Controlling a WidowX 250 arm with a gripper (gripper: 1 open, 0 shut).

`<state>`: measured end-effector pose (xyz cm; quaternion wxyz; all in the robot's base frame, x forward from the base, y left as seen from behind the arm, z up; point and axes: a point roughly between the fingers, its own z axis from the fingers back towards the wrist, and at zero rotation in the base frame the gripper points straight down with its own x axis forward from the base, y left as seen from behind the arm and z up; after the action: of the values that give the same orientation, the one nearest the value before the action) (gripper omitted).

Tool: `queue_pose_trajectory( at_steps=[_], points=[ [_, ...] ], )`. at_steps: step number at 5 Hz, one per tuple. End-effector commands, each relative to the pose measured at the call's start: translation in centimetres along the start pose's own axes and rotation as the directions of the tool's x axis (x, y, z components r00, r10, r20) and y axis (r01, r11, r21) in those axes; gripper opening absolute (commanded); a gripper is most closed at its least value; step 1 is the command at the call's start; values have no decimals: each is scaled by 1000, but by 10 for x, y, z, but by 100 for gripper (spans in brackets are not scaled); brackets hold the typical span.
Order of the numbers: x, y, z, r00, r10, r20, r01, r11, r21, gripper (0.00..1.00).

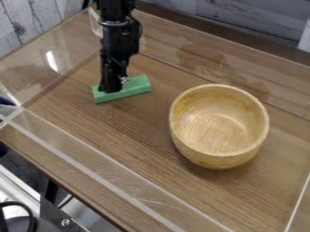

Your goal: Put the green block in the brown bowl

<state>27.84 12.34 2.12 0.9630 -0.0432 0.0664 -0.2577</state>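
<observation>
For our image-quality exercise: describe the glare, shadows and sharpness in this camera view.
Camera view: a bright glare streak sits on the clear wall at left; a soft sheen lies across the wooden table; the brown bowl is shaded inside and casts a faint shadow; the green block and end effector look slightly soft, low resolution.

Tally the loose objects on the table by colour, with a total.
Green: 1, the green block, under the gripper
Brown: 1, the brown bowl, empty
Total: 2
</observation>
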Motion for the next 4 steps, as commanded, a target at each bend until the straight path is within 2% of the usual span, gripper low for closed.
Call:
queue_pose_trajectory(
  at_steps=[1,4],
  points=[
    [4,-1,-26,999,-29,-23,28,998,-47,0],
    [7,0,-26,1000,-23,-16,23,999,-46,0]
  ],
)
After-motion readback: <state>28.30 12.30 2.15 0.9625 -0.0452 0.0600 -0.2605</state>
